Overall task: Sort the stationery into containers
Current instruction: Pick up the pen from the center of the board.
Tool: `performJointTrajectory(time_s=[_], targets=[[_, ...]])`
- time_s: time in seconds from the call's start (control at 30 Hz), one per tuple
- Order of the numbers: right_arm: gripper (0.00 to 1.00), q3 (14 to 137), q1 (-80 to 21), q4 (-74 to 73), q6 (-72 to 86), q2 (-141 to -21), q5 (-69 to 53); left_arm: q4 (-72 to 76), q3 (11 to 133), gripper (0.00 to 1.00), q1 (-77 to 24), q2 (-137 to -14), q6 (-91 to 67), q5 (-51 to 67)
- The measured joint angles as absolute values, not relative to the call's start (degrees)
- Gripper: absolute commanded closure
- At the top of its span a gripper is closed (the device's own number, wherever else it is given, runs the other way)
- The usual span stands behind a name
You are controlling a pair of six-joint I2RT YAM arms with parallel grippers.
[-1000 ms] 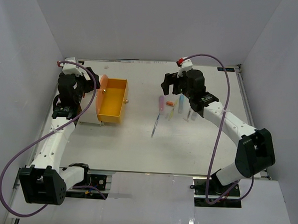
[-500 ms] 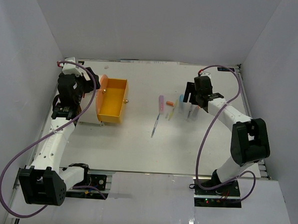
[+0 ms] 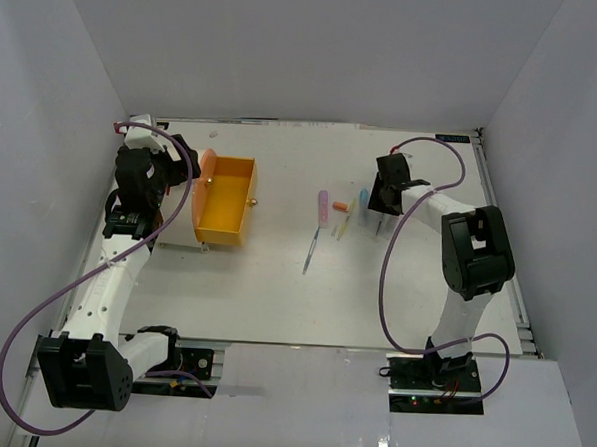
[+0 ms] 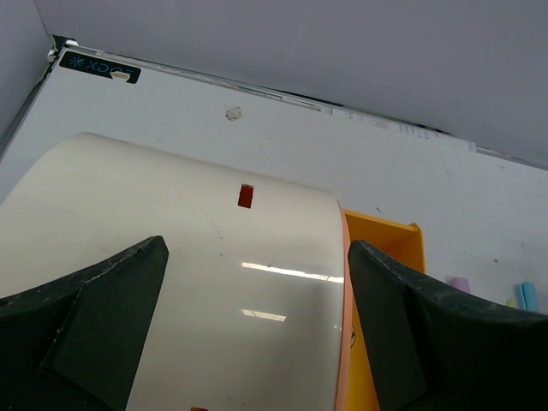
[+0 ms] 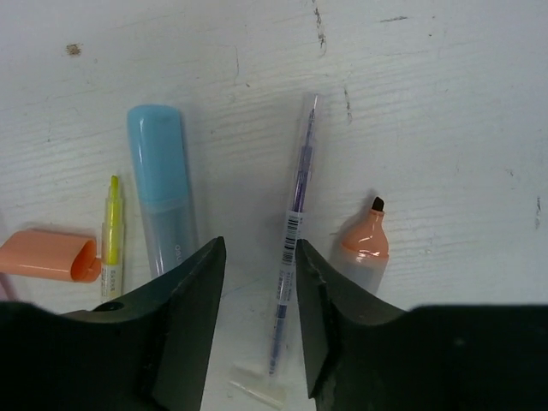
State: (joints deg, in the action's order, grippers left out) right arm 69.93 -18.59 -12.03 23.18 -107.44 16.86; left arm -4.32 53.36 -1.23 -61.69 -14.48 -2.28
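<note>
My right gripper [image 5: 257, 248] is down at the table in the stationery cluster. Its jaws stand open a narrow way around a thin clear pen with purple ink [image 5: 295, 223], which lies close to the right finger. Beside it lie a light blue marker [image 5: 160, 184], an uncapped orange marker [image 5: 364, 253], a yellow pen [image 5: 112, 231] and an orange cap [image 5: 47, 255]. My left gripper [image 4: 257, 247] is wide open, its fingers in the air above the cream drum [image 4: 188, 282]. An orange drawer [image 3: 227, 200] is pulled out of the drum, knob towards the middle.
A pink marker [image 3: 322, 206] and a thin dark pen [image 3: 310, 252] lie left of the cluster. White walls close in the table [image 3: 274, 302] on three sides. The right arm's purple cable loops over the right side.
The right gripper has swung right from above the pink and orange pieces and come down over the clear pen, its jaws narrowing. The left arm and drawer have not moved.
</note>
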Motion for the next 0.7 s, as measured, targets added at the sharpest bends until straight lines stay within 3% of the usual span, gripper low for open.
performJointTrajectory(time_s=[0.17, 0.7], targets=[[0.64, 71.13, -18.52, -11.92, 24.51, -109.84, 17.89, -4.34, 53.36, 0.02, -1.23, -61.69, -14.48, -2.28], [0.67, 72.31, -17.98, -12.14, 25.32, -110.85, 19.44, -4.36, 53.36, 0.02, -1.23, -61.69, -14.48, -2.24]])
